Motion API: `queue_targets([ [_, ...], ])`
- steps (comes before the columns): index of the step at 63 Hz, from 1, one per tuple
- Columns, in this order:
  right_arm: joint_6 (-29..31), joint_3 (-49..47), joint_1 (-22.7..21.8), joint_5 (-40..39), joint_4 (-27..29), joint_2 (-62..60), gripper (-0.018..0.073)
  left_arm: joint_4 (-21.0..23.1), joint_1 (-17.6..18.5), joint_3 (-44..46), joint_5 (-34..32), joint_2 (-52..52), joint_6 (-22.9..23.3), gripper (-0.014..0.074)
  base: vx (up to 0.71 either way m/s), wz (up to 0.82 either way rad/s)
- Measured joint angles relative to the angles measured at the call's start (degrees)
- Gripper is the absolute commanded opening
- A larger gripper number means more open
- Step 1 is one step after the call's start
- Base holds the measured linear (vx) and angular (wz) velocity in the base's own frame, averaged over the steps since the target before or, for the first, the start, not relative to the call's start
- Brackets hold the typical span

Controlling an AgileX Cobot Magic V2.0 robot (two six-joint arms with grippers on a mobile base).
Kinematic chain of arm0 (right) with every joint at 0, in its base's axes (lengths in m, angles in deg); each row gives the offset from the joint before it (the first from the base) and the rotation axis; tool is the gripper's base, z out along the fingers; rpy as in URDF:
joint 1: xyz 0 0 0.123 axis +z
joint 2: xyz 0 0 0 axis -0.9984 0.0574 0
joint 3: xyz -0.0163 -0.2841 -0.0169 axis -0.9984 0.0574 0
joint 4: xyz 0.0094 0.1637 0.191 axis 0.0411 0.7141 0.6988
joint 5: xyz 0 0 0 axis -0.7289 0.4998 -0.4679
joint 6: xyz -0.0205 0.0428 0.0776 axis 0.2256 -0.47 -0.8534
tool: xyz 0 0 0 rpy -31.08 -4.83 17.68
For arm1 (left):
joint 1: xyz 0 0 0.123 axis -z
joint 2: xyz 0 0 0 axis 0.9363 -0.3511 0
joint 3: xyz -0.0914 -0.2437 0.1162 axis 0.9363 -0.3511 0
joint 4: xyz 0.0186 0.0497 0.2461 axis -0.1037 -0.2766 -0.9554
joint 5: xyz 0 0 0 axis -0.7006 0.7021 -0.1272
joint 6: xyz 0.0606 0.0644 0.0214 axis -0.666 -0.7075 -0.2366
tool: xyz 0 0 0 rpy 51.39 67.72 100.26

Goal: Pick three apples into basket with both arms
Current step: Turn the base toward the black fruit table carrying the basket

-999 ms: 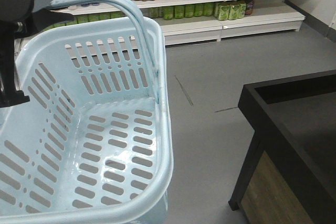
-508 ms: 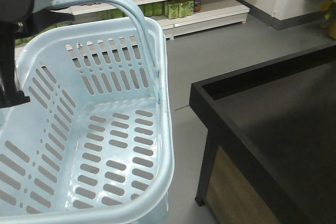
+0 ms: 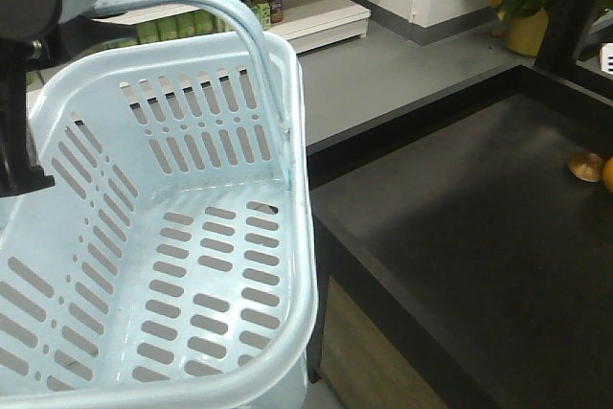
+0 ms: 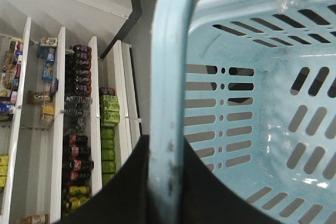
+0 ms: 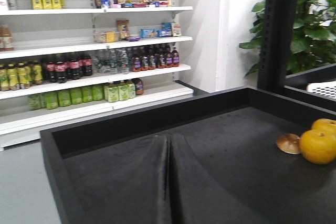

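Left hand (image 4: 165, 190) was clamped tight on the hoop handle (image 4: 168, 77), and the light blue basket (image 3: 172, 265) hung off it in the air, just beside the black table's (image 3: 460, 237) left edge. Right hand (image 5: 169, 182) hovered low over the near part of the table, fingers pressed together, gripping nothing. Two oranges (image 5: 318, 144) sat touching near the table's far rim on the right, a small brown lump (image 5: 288, 143) right against them. Drinks shelves (image 5: 79, 72) lined the wall behind.

black bin (image 5: 239, 174), oranges (image 5: 318, 146), drink shelves (image 5: 79, 83), potted plant (image 5: 315, 24)
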Motion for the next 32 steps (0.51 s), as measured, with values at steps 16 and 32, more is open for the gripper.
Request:
queue_targets([
  [16, 0.00, 0.00, 0.00, 0.00, 0.00, 0.00, -0.0008, 0.00, 0.00, 0.00, 0.00, 0.00, 0.00, -0.0006, 0.07, -0.27],
  [32, 0.00, 0.05, 0.00, 0.00, 0.00, 0.00, -0.0008, -0.01, 0.00, 0.00, 0.01, -0.12, 0.00, -0.0006, 0.04, -0.21],
])
